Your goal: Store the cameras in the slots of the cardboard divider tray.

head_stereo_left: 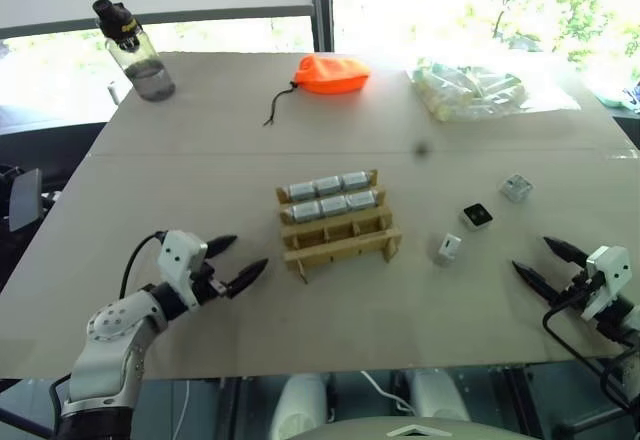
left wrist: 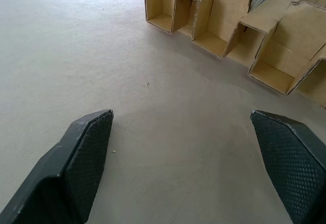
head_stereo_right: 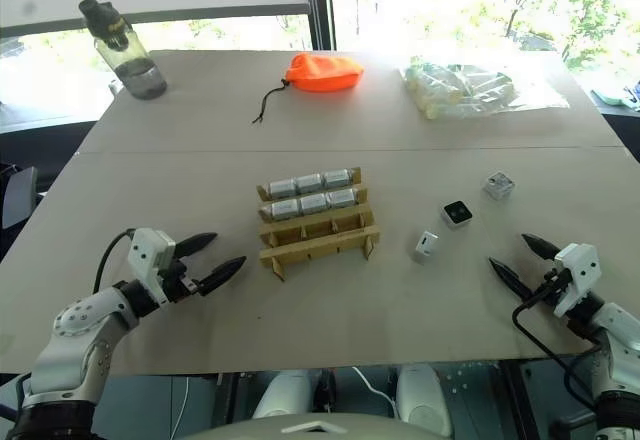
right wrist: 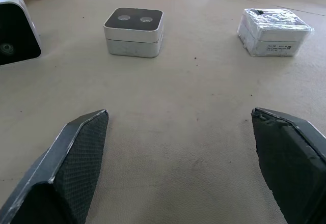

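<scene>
The tan cardboard divider tray (head_stereo_left: 340, 243) stands mid-table, seen close up in the left wrist view as open slots (left wrist: 265, 56). Its two far rows hold several silver-grey cameras (head_stereo_left: 327, 186); the near row's slots are empty. Three loose cameras lie to its right: one tipped near the tray (head_stereo_left: 448, 249), one with its dark face up (head_stereo_left: 477, 216) (right wrist: 134, 25), and a wrapped one farthest right (head_stereo_left: 516, 188) (right wrist: 274, 25). My left gripper (head_stereo_left: 251, 250) (left wrist: 181, 113) hovers open left of the tray, holding nothing. My right gripper (head_stereo_left: 530, 252) (right wrist: 180, 112) hangs open and holds nothing, nearer the front edge than the loose cameras.
Along the far side of the table (head_stereo_left: 200, 160) stand a clear water bottle (head_stereo_left: 135, 50) at the left, an orange drawstring pouch (head_stereo_left: 332, 73) in the middle and a clear bag of pale items (head_stereo_left: 470, 90) at the right. The table's front edge runs just under both grippers.
</scene>
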